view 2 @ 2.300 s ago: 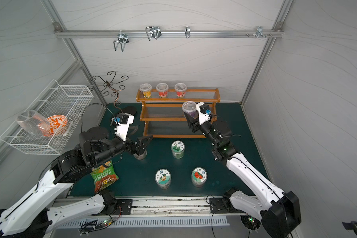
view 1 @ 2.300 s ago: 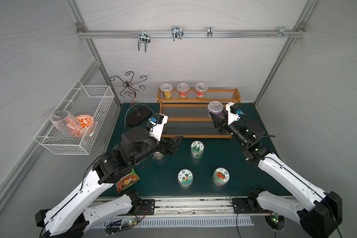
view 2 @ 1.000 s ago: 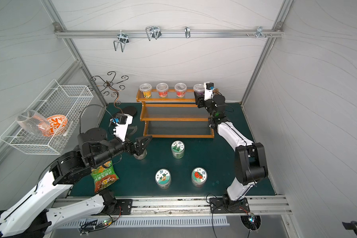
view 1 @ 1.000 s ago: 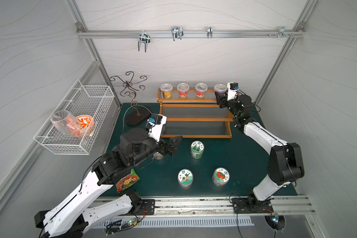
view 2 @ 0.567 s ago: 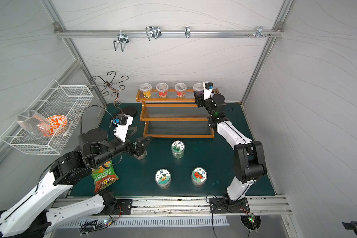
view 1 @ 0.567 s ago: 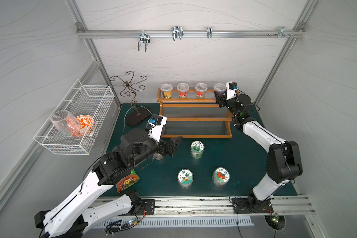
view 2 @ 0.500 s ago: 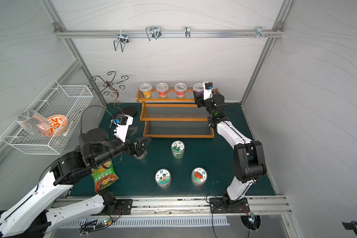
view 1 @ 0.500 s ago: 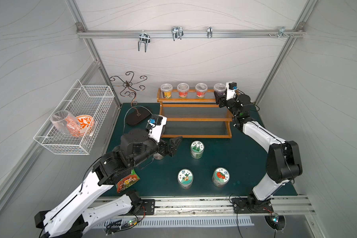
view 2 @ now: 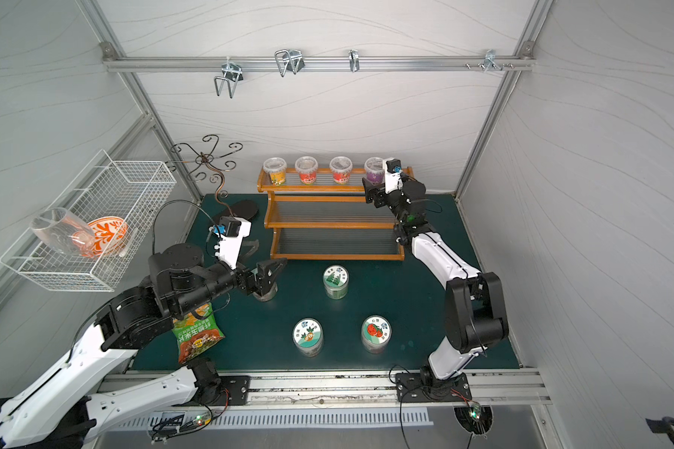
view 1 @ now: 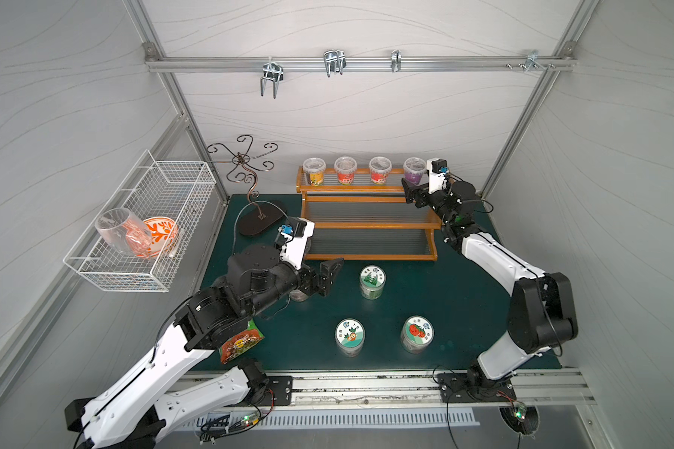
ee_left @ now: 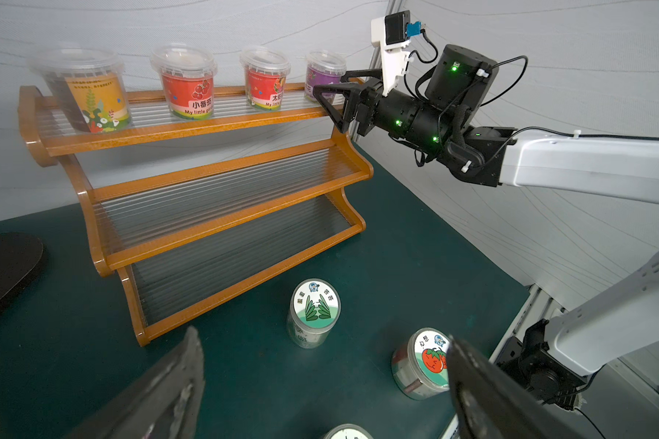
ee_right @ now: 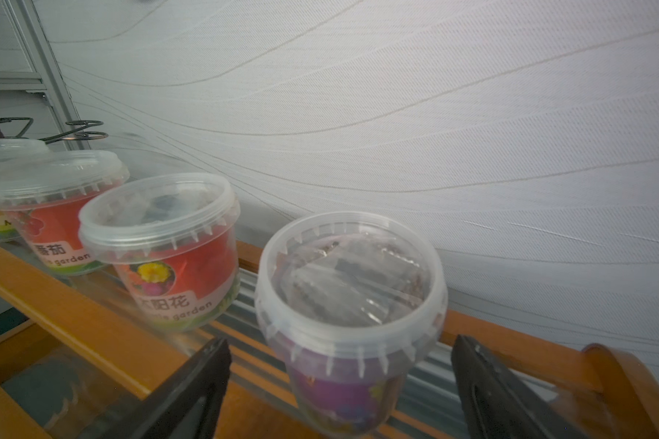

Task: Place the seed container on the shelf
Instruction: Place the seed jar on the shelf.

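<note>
The seed container (ee_right: 350, 304), a clear plastic tub with a purple label and a see-through snap lid, stands between the black fingers (ee_right: 195, 384) of your right gripper (ee_right: 339, 353). Neither finger presses on it. In the right wrist view you can see a gap on each side, though it is tight at the lid rim on one side. The jaws are spread wide and have hold of nothing.

The tub's weight is on the shelf (view 1: 366, 225), a stepped rack with an orange-brown wooden frame and clear ribbed panels. It is on the top tier, upright with its long axis vertical. It is the last in a row of four, at the end nearest your right arm. Its neighbour, a red-labelled tub (ee_right: 168, 266) with the same clear lid, stands just beside it without touching.

The relation that matters to you is this: the container lies straight ahead of the fingertips, inside the span of the jaws, with the white back wall (ee_right: 472, 152) beyond it. I judge the placing done. The retreat should run straight back along the fingers' own line, because a sideways swing could knock a finger into this tub or its neighbour.

Your left gripper (view 1: 329, 276) is well apart, hovering over the dark green mat (view 1: 444, 295) in front of the lowest tier, its fingers wide and empty. A small jar with a green-and-white lid (view 1: 372, 276) stands near it. The right arm is by far the nearer one.
</note>
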You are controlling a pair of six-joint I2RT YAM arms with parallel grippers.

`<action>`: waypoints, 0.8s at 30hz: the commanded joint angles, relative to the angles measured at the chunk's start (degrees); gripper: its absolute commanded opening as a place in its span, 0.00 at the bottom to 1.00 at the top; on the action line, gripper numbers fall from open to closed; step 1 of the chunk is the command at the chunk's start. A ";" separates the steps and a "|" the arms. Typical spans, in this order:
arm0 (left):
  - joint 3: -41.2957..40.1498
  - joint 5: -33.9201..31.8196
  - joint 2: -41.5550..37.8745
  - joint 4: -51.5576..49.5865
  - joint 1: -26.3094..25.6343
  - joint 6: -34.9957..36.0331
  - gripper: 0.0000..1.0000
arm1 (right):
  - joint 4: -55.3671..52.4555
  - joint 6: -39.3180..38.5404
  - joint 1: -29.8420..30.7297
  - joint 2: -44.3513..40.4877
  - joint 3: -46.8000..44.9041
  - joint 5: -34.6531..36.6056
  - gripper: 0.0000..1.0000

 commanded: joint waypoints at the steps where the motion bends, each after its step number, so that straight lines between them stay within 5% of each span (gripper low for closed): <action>1: 0.33 0.05 -0.41 3.18 -0.10 -0.74 1.00 | -1.70 -0.62 -0.35 -3.55 -1.67 0.45 0.98; 12: -0.99 0.71 0.32 3.34 -0.17 -1.59 1.00 | -12.21 0.69 -0.35 -15.98 -7.51 1.16 0.97; 24: -3.63 -1.30 1.45 4.15 -0.09 -2.48 1.00 | -43.90 12.80 -0.32 -32.66 -7.19 -0.82 0.99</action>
